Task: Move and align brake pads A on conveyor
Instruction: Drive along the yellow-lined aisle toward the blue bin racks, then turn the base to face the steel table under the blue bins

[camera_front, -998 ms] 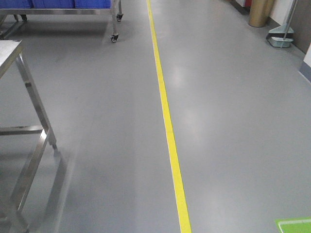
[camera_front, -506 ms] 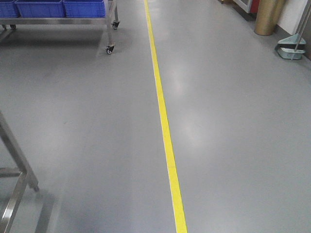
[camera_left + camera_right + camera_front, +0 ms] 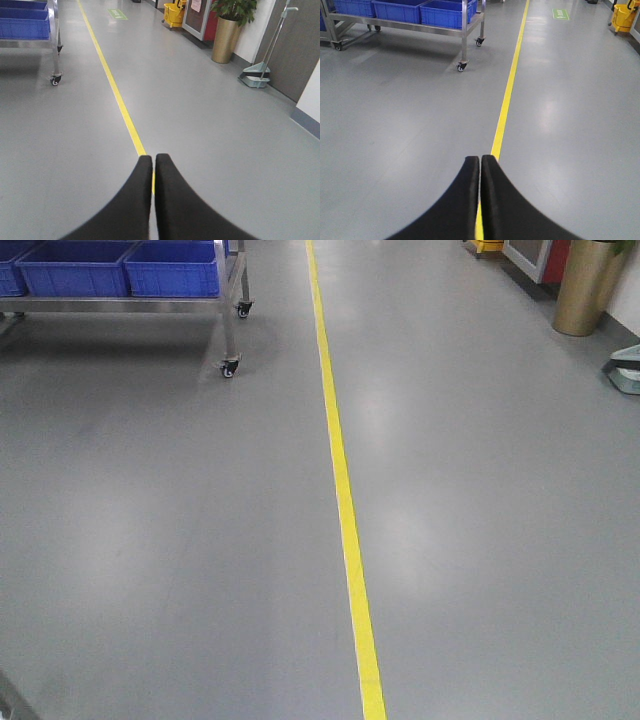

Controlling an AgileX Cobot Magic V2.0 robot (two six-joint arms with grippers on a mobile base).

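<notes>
Grey glossy floor (image 3: 150, 540), straight yellow line (image 3: 345, 510); steel wheeled cart (image 3: 228, 300) with blue plastic bins (image 3: 170, 270), nearer than before. Both left gripper (image 3: 153, 158) and right gripper (image 3: 480, 159): black curved fingers (image 3: 465, 200) pressed together, empty. No view shows brake pads A or conveyor.

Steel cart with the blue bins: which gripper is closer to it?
Left, probably. The cart lies ahead-left of the left gripper, and farther ahead-left of the right gripper.

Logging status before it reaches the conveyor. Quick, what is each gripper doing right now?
Left gripper: closed, holding nothing.
Right gripper: closed, holding nothing.
</notes>
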